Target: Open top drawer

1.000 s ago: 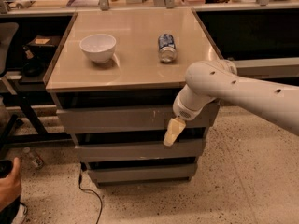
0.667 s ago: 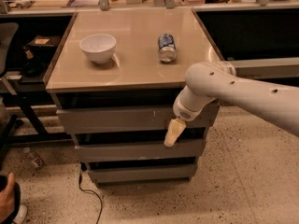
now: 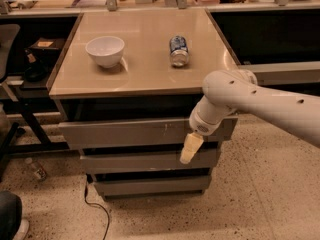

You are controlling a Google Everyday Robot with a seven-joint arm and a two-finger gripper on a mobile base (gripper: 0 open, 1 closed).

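Movement since a second ago is slight: the gripper sits marginally lower against the top drawer. That drawer lies directly beneath the tabletop, and its front looks partly open. The gripper hangs at the drawer's lower edge, right of its scratch marks, over the gap to the middle drawer. Whether it is open or closed cannot be told; nothing is seen in its grasp.

Risks, as judged: the front has no handle, so any purchase on the lip may slip. Sitting this low, the gripper could catch the middle drawer instead. A sharp pull may jolt the can, apparently on its side above the drawer's right half, and set it rolling.

Containers: the bowl, above the drawer's left half, looks empty. Can and drawer contents are hidden.
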